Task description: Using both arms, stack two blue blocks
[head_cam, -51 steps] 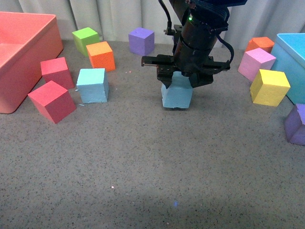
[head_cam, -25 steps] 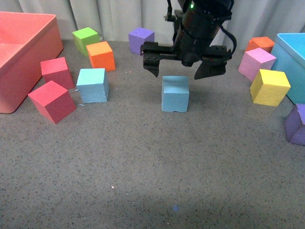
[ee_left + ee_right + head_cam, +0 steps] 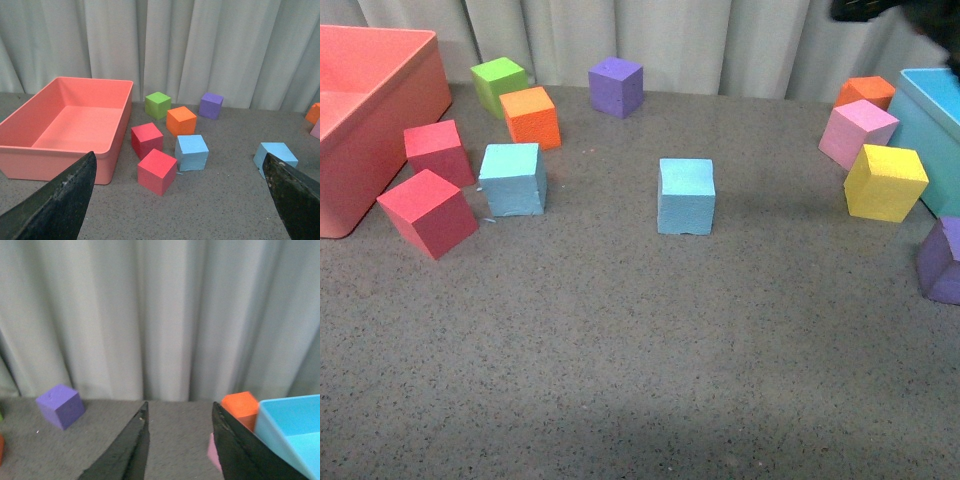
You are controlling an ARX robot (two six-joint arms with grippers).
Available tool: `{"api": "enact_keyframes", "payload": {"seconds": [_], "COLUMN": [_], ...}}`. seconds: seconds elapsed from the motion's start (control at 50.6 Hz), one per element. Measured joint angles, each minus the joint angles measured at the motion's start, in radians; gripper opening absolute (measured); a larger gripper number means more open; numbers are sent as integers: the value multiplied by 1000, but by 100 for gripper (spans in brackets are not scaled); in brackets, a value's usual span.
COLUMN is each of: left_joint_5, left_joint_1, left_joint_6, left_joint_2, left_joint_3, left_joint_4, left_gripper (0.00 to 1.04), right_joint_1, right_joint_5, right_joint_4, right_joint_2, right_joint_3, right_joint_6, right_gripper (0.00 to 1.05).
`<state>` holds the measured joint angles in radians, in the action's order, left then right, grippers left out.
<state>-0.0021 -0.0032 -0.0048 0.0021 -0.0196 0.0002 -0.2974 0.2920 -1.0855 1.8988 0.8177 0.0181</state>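
Observation:
Two sky-blue blocks rest apart on the grey table, one at the left (image 3: 513, 178) and one in the middle (image 3: 686, 195). Both also show in the left wrist view, the left one (image 3: 191, 151) and the middle one (image 3: 276, 155). My left gripper (image 3: 178, 165) is open and empty, raised well back from the blocks. My right gripper (image 3: 180, 405) is open and empty, raised and facing the curtain; only a black bit of its arm (image 3: 880, 8) shows at the front view's top right.
A coral bin (image 3: 380, 110) stands at the far left, with two red cubes (image 3: 428, 212), a green cube (image 3: 500, 82) and an orange cube (image 3: 531, 116) nearby. A purple cube (image 3: 616, 86) sits at the back. A turquoise bin (image 3: 932, 130), pink (image 3: 858, 133), yellow (image 3: 885, 182), orange and purple cubes are on the right.
My right gripper let go of the middle blue block, rose, and withdrew up and to the right out of the front view. The block stays on the table.

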Motion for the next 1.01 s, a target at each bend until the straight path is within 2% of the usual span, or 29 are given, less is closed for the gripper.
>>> {"api": "enact_keyframes", "payload": {"seconds": [0.198,0.336,0.613,0.909,0.949,1.008], "left_joint_5": [0,0,0,0,0,0], "left_joint_1": [0,0,0,0,0,0], "left_joint_6": [0,0,0,0,0,0], "left_joint_2": [0,0,0,0,0,0], "left_joint_3": [0,0,0,0,0,0], "left_joint_4": [0,0,0,0,0,0], "left_gripper": [98,98,98,98,98,98], "right_joint_1": [77,114,176,223,258,280], "right_joint_5": [-72,-119,-167,-220,-274,-283], "right_joint_4": [-83,-90,-58,63,91,120], "right_joint_2": [-198,-319,-513,-755,-797,-838], "right_joint_3": [-286,-433,-592,-715,-730,-742], "right_joint_6": [-16,-18,-18,-18,-18,-18], "right_gripper": [0,1,1,1,1,1]}}
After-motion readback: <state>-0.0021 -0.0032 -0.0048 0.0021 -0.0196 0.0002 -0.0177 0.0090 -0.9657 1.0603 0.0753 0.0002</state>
